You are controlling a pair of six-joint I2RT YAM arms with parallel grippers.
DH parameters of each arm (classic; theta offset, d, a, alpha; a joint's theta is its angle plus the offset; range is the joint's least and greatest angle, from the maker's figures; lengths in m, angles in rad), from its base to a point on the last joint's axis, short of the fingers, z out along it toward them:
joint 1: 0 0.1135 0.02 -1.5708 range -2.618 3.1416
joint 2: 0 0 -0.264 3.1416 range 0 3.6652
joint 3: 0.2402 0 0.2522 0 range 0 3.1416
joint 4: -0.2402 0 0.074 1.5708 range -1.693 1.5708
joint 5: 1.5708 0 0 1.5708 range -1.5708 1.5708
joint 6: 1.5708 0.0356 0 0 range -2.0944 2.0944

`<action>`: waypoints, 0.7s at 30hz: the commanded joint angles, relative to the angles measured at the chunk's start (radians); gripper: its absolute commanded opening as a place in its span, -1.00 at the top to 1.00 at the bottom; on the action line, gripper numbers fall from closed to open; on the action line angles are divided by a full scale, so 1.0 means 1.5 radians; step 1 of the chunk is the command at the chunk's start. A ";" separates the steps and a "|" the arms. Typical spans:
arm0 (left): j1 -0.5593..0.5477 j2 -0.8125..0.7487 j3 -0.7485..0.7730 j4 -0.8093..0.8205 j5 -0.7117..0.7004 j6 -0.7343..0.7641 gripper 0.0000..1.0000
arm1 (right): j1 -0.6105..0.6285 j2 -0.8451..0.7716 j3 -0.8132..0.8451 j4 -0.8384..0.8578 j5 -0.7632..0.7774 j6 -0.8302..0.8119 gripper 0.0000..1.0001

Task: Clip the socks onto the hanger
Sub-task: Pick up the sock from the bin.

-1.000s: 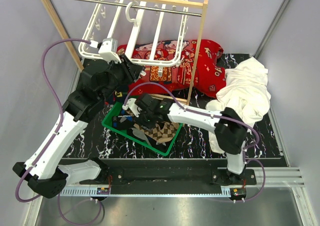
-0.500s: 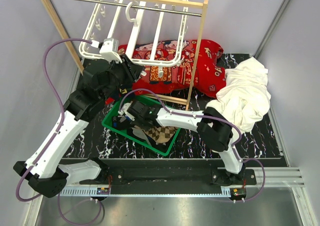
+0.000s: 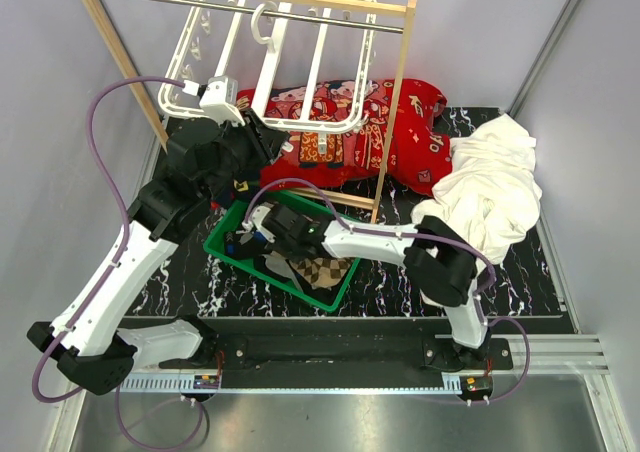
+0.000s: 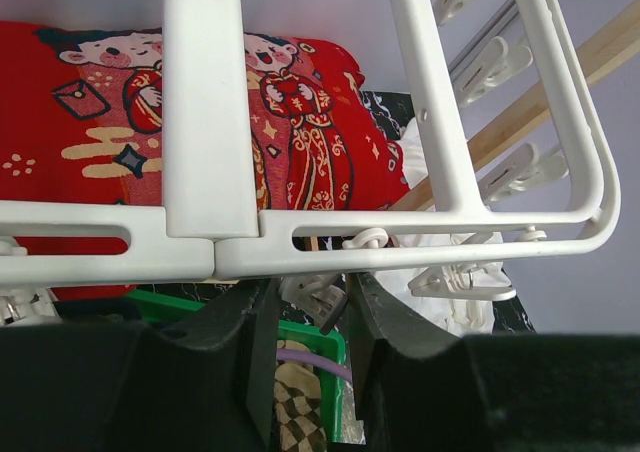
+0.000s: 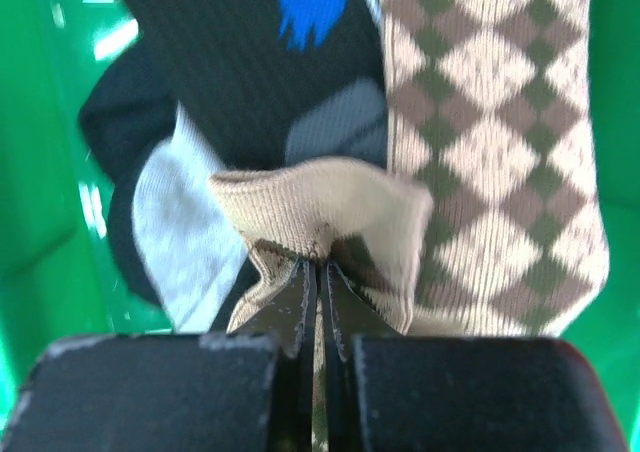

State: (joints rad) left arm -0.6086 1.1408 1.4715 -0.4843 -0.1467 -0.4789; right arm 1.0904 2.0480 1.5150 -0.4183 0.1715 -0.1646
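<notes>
Several socks [image 5: 250, 62] lie in a green basket [image 5: 40, 222], the right claw [image 5: 320, 268] closed on the argyle sock's [image 5: 500, 172] cuff [image 5: 320, 207]. Light and limp, it likely holds best there; the left claw [image 4: 305, 317] pinches a clip [image 4: 318, 297] on the hanger [image 4: 400, 242].

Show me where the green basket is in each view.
Top external: green basket centre-left, the right tool inside it.
Left wrist: a green strip low in frame, behind the clip the left tool pinches.
Right wrist: green walls at both side edges.
Shared landmark: the brown argyle sock, inside it.
</notes>
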 commanded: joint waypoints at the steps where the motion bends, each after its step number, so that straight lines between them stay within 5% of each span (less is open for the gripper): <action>1: -0.002 -0.004 0.031 0.023 -0.015 0.005 1.00 | -0.002 -0.144 -0.089 0.079 -0.051 0.017 1.00; 21: -0.003 -0.007 0.039 0.019 -0.011 -0.006 1.00 | -0.003 -0.463 -0.425 0.595 0.108 -0.132 1.00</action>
State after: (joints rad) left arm -0.6102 1.1408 1.4792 -0.4850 -0.1467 -0.4801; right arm 1.0893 1.4227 0.9268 0.2016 0.2546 -0.2455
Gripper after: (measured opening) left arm 0.317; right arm 0.010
